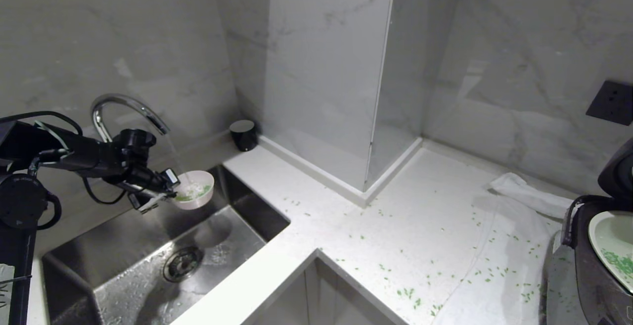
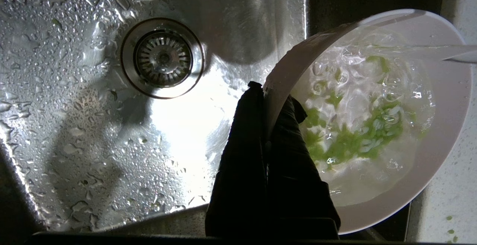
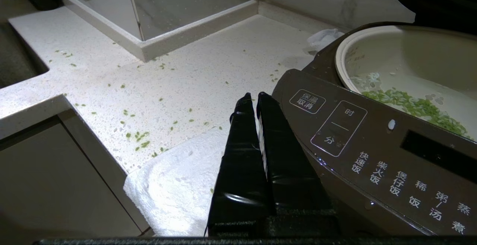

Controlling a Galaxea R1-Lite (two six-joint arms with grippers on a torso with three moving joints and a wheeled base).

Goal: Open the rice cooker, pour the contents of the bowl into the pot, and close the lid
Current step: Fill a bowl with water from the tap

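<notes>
1. Fingers (image 2: pixel 242 125) of the left gripper (image 2: pixel 265 99) are clamping the rim of the bowl (image 2: pixel 443 133), one finger outside the wall and one inside it.
2. Water is running from the curved chrome faucet (image 1: pixel 129 108) into the bowl (image 1: pixel 197 190), which the left gripper (image 1: pixel 170 191) is holding level above the steel sink (image 1: pixel 148 260).
3. Contents (image 2: pixel 354 140) are swirling in that water as loose green grains, gathered toward the finger side of the white interior.
4. Droplets are clinging to the sink floor around the round drain (image 2: pixel 163 57), which is lying well apart from the bowl.
5. Fingers (image 3: pixel 246 140) of the right gripper (image 3: pixel 255 99) are pressing flat against each other with nothing between them, hanging just beside the front panel of the rice cooker (image 3: pixel 372 151) and above a white cloth (image 3: pixel 175 185).
6. Standing at the far right of the white counter (image 1: pixel 395 226), the rice cooker (image 1: pixel 593 275) is showing its pot (image 3: pixel 391 58), with a patch of green grains lying on the pot floor.
7. Rising behind the pot, the lid (image 1: pixel 618 169) is standing open.
8. Stray green grains (image 1: pixel 405 293) are lying scattered over the counter and the cloth.
9. A black cup (image 1: pixel 243 134) is sitting in the corner behind the sink.
</notes>
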